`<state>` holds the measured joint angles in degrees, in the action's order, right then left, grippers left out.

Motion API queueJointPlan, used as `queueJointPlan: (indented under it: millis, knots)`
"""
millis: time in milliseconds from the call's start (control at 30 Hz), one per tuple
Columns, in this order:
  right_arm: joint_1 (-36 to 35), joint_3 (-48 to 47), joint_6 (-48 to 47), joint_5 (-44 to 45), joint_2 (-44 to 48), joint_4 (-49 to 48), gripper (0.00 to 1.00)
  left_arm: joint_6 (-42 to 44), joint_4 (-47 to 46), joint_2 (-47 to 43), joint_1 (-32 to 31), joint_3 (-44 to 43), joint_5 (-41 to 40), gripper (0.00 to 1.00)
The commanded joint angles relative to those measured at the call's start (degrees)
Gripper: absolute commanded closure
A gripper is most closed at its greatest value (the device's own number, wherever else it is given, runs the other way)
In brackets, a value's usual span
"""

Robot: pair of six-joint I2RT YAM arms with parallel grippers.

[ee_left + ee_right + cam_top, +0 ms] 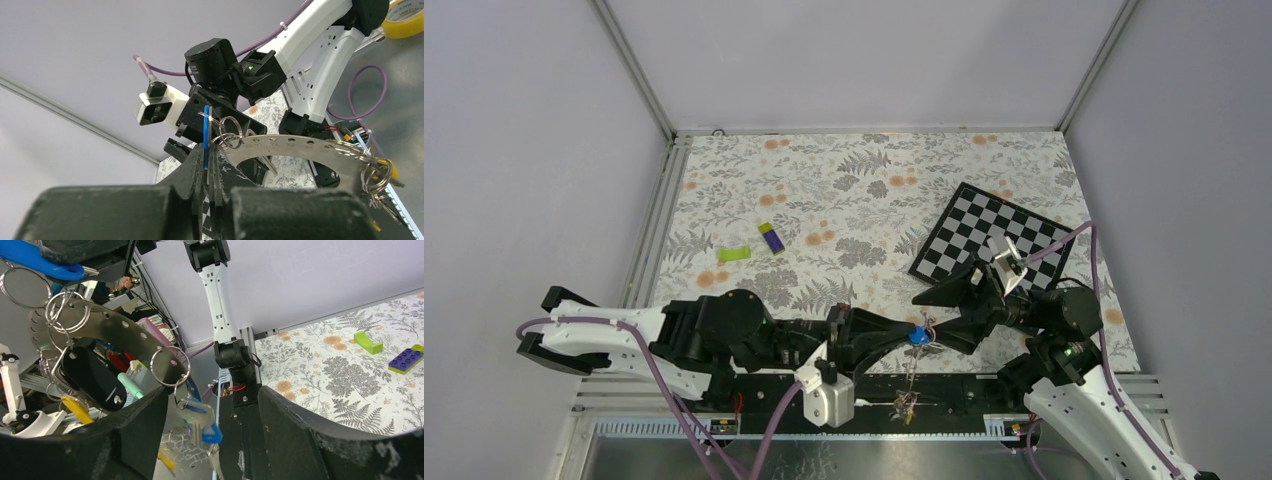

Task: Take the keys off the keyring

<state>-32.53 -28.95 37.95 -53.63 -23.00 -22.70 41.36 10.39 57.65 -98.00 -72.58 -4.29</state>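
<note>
- Two grippers meet tip to tip at the near edge of the table (874, 190), just in front of the arm bases, in the top view.
- Left gripper (208, 165): its jaws are pressed together on a blue-headed key, which stands on edge between them and sticks out past the tips.
- A small wire ring (231, 131) hangs from the key and passes through one of the holes at the end of the keyring (295, 145).
- The keyring is a flat grey metal band with a row of small holes. It is off the table, and it curves away from the left gripper toward the right arm.
- At the far end of that curve, in the left wrist view, a bunch of keys (377, 175) dangles from several small rings; one piece there is yellow.
- Right gripper (212, 405): its fingers stand wide apart and grip nothing that can be seen.
- In the right wrist view the keyring's curve runs down to the left finger. Whether it touches that finger I cannot tell.
- Another small ring (170, 366) on the keyring carries a blue-headed key (200, 422), which hangs in the gap between the right fingers.
- Further out on the flowered table lie a green block (734, 254) and a purple block (772, 238), near each other, and a checkered board (994, 240) is to the right.
</note>
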Motion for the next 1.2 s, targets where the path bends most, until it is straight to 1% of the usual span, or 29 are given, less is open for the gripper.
queueJointPlan:
  millis: [0,33,133,300,467,533,767,800,900,967,1067,1167]
  knots:
    - [-0.2,0.5,-0.2,0.0,-0.3,-3.5,0.31,0.6,-6.6,-0.1,-0.1,-1.2,-0.1,1.00]
    - [-0.2,0.5,-0.2,-0.3,-0.3,-3.5,0.39,0.7,-6.5,-0.1,-0.2,-1.2,-0.2,1.00]
    - [-0.2,0.1,-1.8,-0.7,0.4,-0.8,0.51,0.6,-6.4,-0.4,-0.2,-1.1,-0.5,1.00]
    - [-0.2,-3.5,-9.7,0.8,2.6,12.0,0.73,0.0,-5.6,-1.7,-0.2,-0.7,-1.2,1.00]
    - [-0.2,-8.1,-18.3,5.4,4.4,24.7,0.92,-0.7,-5.5,-3.5,-0.2,0.6,-1.6,1.00]
    - [-0.2,-10.4,-21.6,7.5,4.5,28.2,0.99,-1.0,-5.6,-4.3,-0.2,1.1,-2.0,1.00]
    - [-0.2,-19.4,-33.8,17.6,2.9,36.5,1.00,-3.4,-6.3,-6.6,-0.2,5.0,-4.0,1.00]
    - [-0.2,-21.2,-35.9,18.1,2.2,38.1,1.00,-4.1,-6.6,-7.1,-0.2,5.8,-4.3,0.98]
    - [-0.2,-27.7,-42.0,18.6,-0.7,43.9,1.00,-6.2,-7.2,-8.3,-0.2,7.7,-5.9,0.85]
    - [-0.2,-31.3,-45.3,18.9,-2.7,47.5,1.00,-7.8,-7.3,-8.8,-0.2,8.9,-6.9,0.78]
    - [-0.2,-35.5,-49.2,19.6,-4.7,51.5,1.00,-10.0,-8.9,-9.6,-0.2,11.1,-8.3,0.71]
    - [-0.2,-38.4,-51.5,19.4,-6.1,53.6,1.00,-11.1,-11.3,-10.1,-0.2,13.7,-9.0,0.66]
